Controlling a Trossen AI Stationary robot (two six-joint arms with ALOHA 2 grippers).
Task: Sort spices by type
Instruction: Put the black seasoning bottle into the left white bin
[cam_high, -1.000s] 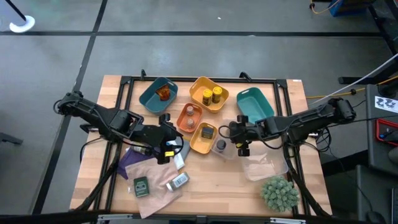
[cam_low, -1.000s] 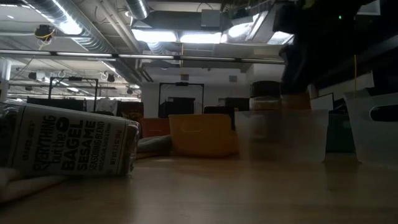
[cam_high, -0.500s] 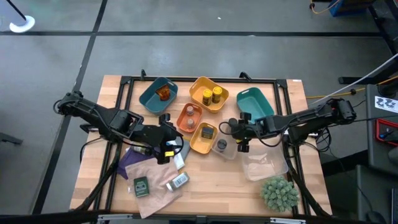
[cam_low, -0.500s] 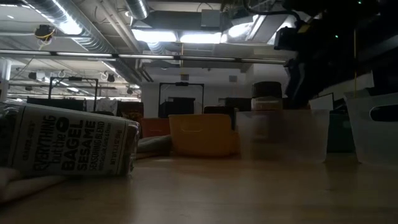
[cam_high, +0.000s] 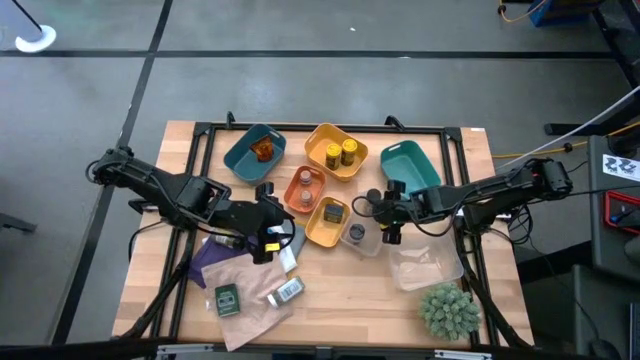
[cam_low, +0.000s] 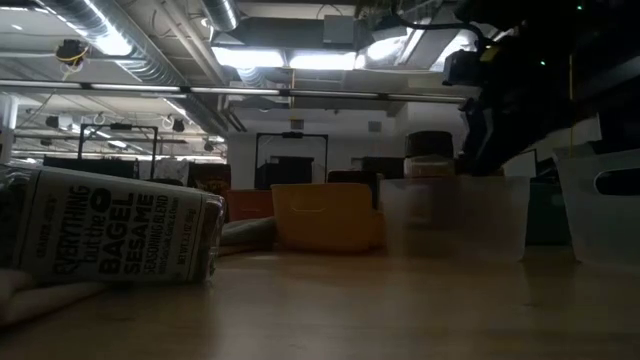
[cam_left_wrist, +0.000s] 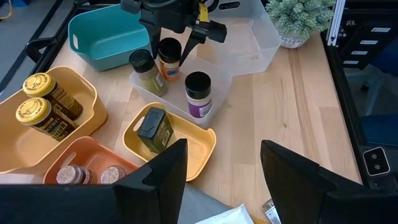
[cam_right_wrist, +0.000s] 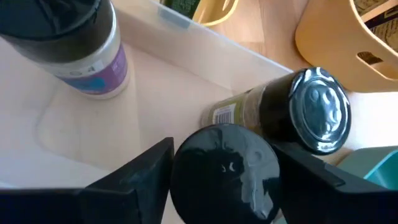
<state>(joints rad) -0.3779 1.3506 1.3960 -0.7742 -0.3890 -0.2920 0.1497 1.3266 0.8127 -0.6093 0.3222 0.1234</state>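
Wooden table (cam_high: 350, 300) under a black frame, coloured trays grouped at its middle, open workshop behind.

Right gripper (cam_high: 380, 215): positioned over the clear tray (cam_left_wrist: 230, 68) near the table's centre. Its fingers (cam_right_wrist: 134, 180) are spread and stand either side of a black-lidded, orange-labelled jar (cam_left_wrist: 169, 59). The jar is upright on the tray floor, long axis vertical, directly below the wrist. Whether the pads touch the lid cannot be told, as the gaps on both sides are very narrow.

Neighbours in the same tray: a green-filled jar (cam_left_wrist: 143, 68) just beside the straddled one, and a purple-labelled jar (cam_left_wrist: 199, 93) a little apart, on the side nearer the left arm.

Left gripper (cam_left_wrist: 221, 174): waiting over the packets on its own half of the table, fingers partly open, nothing between them.

Assessment: this looks like a placement being finished. The coming move turns on one fact — the jar sits straight between the right fingers, so a vertical retreat is the safe line. Any sideways drift risks tipping it or the green jar.

Outstanding: a white-labelled seasoning bottle (cam_low: 120, 235) lies on its side towards the front edge — nearer the left arm, by my judgement.
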